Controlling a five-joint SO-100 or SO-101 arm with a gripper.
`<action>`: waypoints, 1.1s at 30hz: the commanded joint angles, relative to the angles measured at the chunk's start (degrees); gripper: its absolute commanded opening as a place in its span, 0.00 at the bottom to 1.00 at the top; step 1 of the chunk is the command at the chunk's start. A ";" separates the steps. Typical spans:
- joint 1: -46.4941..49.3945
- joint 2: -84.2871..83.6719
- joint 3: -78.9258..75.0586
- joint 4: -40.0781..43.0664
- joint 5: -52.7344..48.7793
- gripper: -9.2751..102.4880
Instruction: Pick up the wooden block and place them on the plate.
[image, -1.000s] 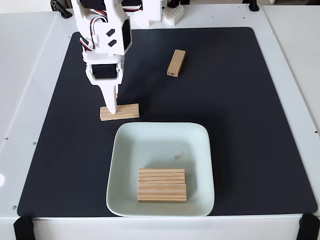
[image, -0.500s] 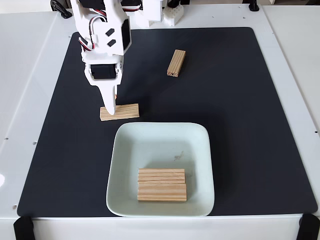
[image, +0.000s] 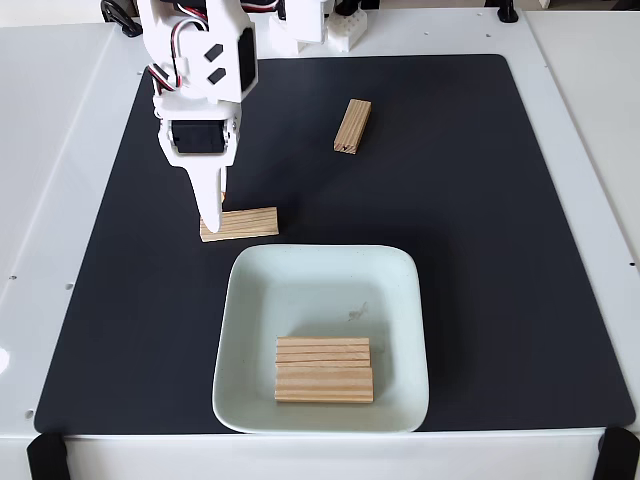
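From my seat I take the plate (image: 322, 290) as my landmark. It sits at the near edge of the black mat (image: 480, 220), which lies on the white worktop (image: 60, 120). Inside the plate, in its near half, two blocks (image: 323, 369) lie side by side, touching, long sides running left to right. A small dark speck (image: 356, 313) marks the plate just beyond them.

Just past the plate's far-left corner, on the mat, a third block (image: 245, 223) lies flat, nearly parallel to the plate's far rim and close to it but apart. The tool (image: 212, 222) points down at this block's left end, its white finger (image: 208, 200) covering that end from my angle. I cannot tell how far the fingers stand apart, or whether they have hold of the block; the block looks flat on the mat.

Further beyond the plate, well apart from it and a little right of its middle, the fourth block (image: 352, 126) lies on the mat, turned almost end-on to the plate with a slight tilt.

The arm (image: 200, 70) rises from the tool toward the far-left, reaching back to its base (image: 310, 25) at the mat's far edge.
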 joint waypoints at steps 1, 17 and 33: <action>-0.53 0.70 -2.29 0.26 -0.35 0.25; -0.53 -2.55 -2.72 0.18 -0.35 0.25; -0.70 -3.08 -2.02 -0.44 -0.35 0.25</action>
